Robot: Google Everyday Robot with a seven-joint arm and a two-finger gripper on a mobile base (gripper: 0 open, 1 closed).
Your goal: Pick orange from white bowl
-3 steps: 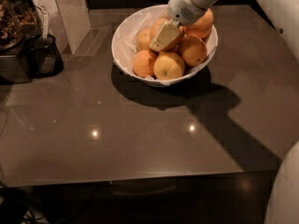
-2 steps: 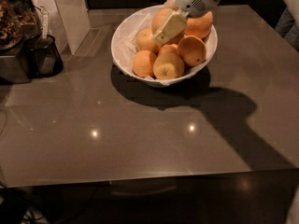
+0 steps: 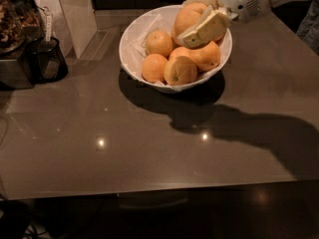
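Note:
The white bowl (image 3: 128,44) stands at the back middle of the dark table (image 3: 149,148), with crinkled white lining and several oranges (image 3: 180,70) inside. My gripper (image 3: 186,22) reaches in from the upper right, over the bowl's right half. It is shut on one large orange (image 3: 185,18), with one pale finger (image 3: 207,30) below the fruit and the other above it. The held orange sits higher than the others, just over the pile; whether it still touches them I cannot tell.
A dark jar with a utensil (image 3: 48,59) and a dark appliance (image 3: 12,49) stand at the left edge. A pale upright panel (image 3: 70,14) is behind them. The table's front edge (image 3: 149,190) runs across the lower part of the view.
The gripper has closed around one orange and drawn it up and back toward the bowl's far right rim. The arm has pulled away to the upper right.

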